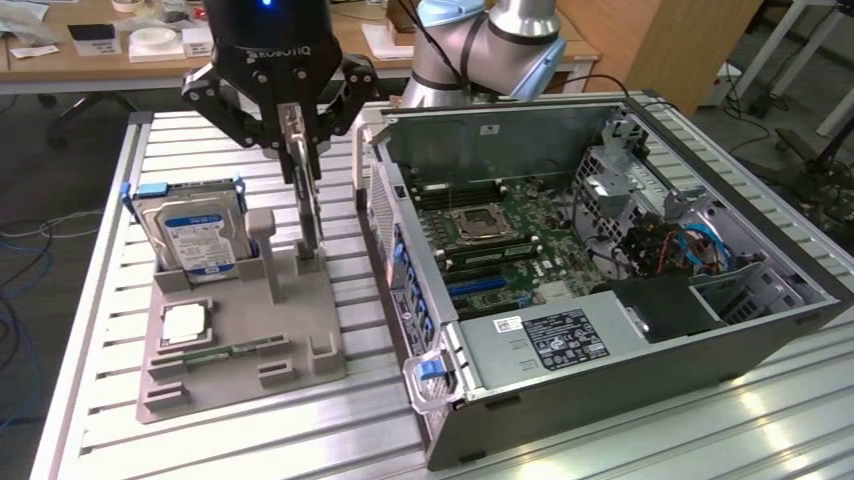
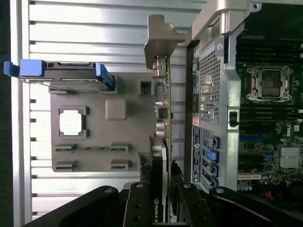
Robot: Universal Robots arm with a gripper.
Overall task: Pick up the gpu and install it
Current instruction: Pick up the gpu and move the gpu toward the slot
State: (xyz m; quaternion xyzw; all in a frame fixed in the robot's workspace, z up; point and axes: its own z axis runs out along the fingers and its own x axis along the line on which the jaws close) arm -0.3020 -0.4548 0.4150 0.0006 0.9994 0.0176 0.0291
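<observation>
Slatted table (image 1: 267,440) below, gpu (image 2: 159,161) seemingly clamped between fingers (image 2: 137,204).

The arm (image 1: 514,45) is a silver-grey tube with light blue caps (image 1: 461,12) on its round joints. The gripper (image 1: 302,140) is black and glossy on top, with white ROBOTIQ lettering (image 1: 278,50) and a small blue light (image 1: 267,3). Its jointed links (image 1: 220,100) are matte black, with round bolt heads at the pivots.

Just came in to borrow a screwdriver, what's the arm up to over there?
The arm's hand is clamped on the gpu, which stands on edge over the grey parts tray, beside the open computer case. The card is not in the case yet. A hard drive sits upright in the tray.
</observation>
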